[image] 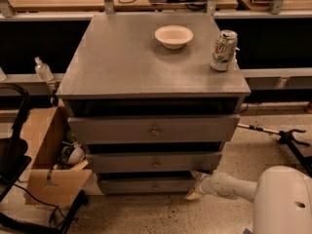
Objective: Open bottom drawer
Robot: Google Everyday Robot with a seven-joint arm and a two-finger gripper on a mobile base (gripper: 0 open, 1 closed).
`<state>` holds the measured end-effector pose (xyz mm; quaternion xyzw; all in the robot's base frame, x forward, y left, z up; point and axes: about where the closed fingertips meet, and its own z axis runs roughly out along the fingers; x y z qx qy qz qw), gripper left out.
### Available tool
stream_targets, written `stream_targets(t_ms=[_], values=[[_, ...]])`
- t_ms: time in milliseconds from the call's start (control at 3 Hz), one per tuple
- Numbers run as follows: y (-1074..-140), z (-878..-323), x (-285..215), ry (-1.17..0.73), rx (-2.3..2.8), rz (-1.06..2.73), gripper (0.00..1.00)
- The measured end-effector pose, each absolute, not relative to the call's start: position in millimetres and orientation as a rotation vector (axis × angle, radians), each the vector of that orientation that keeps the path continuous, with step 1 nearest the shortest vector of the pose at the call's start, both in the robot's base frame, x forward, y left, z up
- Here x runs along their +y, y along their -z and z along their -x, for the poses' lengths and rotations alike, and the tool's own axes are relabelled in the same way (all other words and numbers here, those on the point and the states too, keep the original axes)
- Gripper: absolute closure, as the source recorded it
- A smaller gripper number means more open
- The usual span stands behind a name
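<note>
Reaching in low from the right, white-armed gripper (194, 185) at right end of flat grey wooden bottom drawer (146, 185), lowest of three; gripper open. Farther back, on grey cabinet top (126, 57): round cream bowl (174, 35), green soda can (224, 50).

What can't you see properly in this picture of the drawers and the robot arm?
Camera view, inside the bottom drawer: hidden behind its front and under the middle drawer.
Camera view, whether the gripper, at that drawer's right end, touches it: lost in shadow there.
Camera view, the robot's body: cut off by the bottom-right edge.
Camera view, what lies in the cardboard box: mostly covered by its flaps.
</note>
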<state>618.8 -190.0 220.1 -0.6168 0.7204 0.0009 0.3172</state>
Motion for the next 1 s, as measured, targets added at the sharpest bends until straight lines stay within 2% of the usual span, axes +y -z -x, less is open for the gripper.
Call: stream_targets(t_ms=[333,667,1000], values=[[-190.0,-626.6,-158.1,-0.109,1.902,1.710,0.00],[-165.9,-630.2,-139.6,-0.176,1.914,1.794,0.00],[-154.1,-631.5,-138.2,-0.197,1.932,1.829,0.27]])
